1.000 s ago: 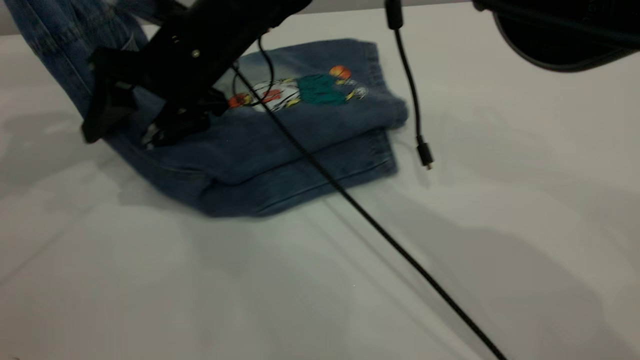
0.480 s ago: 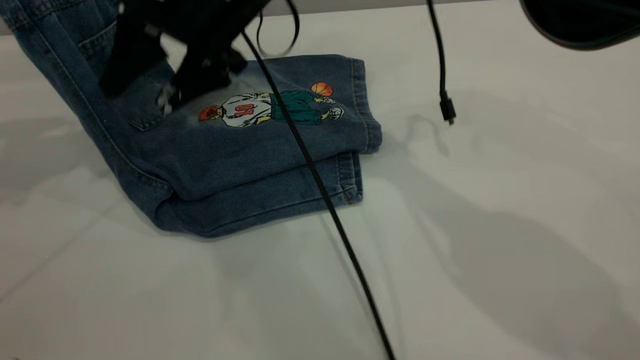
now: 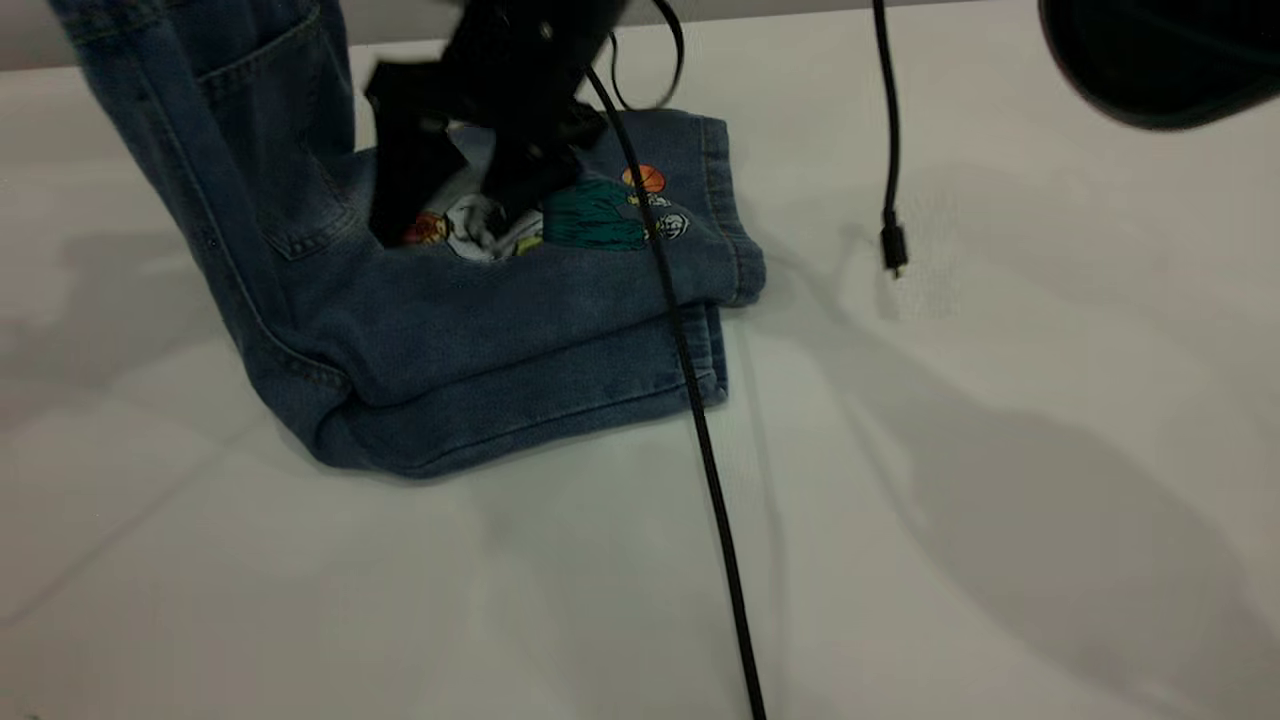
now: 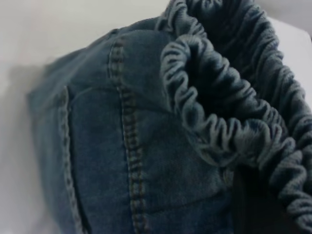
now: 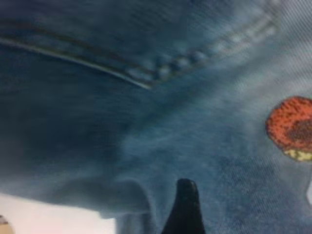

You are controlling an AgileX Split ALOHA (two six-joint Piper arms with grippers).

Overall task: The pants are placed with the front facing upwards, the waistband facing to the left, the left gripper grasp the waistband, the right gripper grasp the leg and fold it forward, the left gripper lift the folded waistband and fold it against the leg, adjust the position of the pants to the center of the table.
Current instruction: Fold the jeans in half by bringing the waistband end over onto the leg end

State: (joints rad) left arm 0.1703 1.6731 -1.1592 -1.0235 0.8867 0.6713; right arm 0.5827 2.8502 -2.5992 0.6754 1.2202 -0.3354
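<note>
The table [image 3: 1000, 450], a broad, flat, matte white plane, fills the exterior view and carries soft grey shadows toward four o'clock. On it, toward ten o'clock from the view's centre, lie the pants [image 3: 480, 340]: coarse blue denim folded lengthwise, one layer stacked on the other, hems pointing to three o'clock. The upper leg [image 3: 600, 270] shows a double-stitched hem and a cartoon basketball player print [image 3: 600, 215] in teal, white and orange. The waist end rises steeply off the surface toward eleven o'clock and runs out past the top edge, with a stitched patch pocket [image 3: 290, 140] on the raised panel. In the left wrist view the waistband [image 4: 219, 112] appears close up, a ruffled, tightly gathered elastic band; the left gripper's own fingers hold the band. The right gripper [image 3: 455, 200], black and angular, hangs over the print at twelve o'clock, its two wedge fingers parted wide with nothing between them. A thin black cable [image 3: 700, 430] crosses the denim diagonally toward six o'clock; a second cable with a small plug [image 3: 893, 248] dangles at two o'clock.
</note>
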